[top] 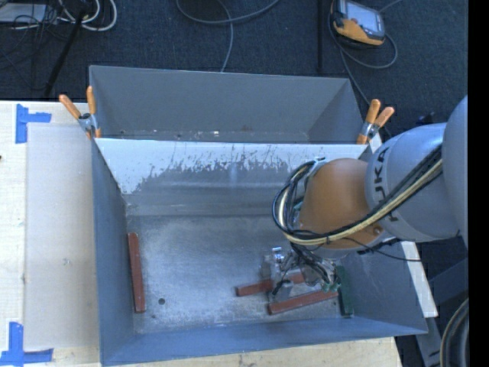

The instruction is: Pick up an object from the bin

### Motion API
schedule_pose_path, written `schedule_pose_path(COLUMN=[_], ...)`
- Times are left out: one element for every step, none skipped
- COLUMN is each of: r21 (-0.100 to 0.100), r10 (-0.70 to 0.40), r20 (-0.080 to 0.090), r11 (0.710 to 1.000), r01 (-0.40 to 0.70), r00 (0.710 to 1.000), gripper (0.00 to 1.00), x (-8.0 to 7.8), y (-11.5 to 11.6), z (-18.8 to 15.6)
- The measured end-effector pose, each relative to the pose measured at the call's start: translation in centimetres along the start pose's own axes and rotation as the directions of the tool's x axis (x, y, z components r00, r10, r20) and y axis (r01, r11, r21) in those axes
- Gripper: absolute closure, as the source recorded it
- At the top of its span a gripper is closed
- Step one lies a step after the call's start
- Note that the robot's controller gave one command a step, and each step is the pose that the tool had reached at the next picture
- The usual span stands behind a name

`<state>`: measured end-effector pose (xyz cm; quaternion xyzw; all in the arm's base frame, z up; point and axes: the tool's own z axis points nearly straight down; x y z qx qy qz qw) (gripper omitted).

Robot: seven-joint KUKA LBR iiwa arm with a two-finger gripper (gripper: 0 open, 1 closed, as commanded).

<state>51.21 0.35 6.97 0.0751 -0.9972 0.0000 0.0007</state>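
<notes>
- Pincer [294, 272] sits low in the bin [191, 182]; I can't tell its opening or whether it has hold of anything.
- Flat brown stick [302, 303] lies just beside the pincer, second brown stick [254, 289] near it.
- My read: nothing lifted yet; grasp and lift remain.

1. The grey metal bin [206, 254] is carrying everything here; its floor is lying bare and scuffed across the middle and back, with sloping walls rising on every side.
2. A long reddish-brown stick [136, 272] is lying flat on the floor at the left, running just beside the left wall and well apart from the other things.
3. A short reddish-brown stick [250, 289] is lying towards the front right of the floor, pointing roughly left to right.
4. A longer reddish-brown stick [302, 302] is lying just in front of it, slightly tilted, its right end reaching towards the right wall.
5. A thin dark green strip [343, 295] is resting at the foot of the right wall, just beside that stick's right end.
6. A small dark spot [162, 302] is sitting on the floor near the long stick's front end.
</notes>
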Motion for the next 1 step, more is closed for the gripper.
schedule_pose_path(r21=[0.002], r10=[0.005], r20=[0.009], r11=[1.0], r01=[-0.005], r00=[1.0], gripper=[1.0], x=[1.11], y=[-1.16], z=[-14.22])
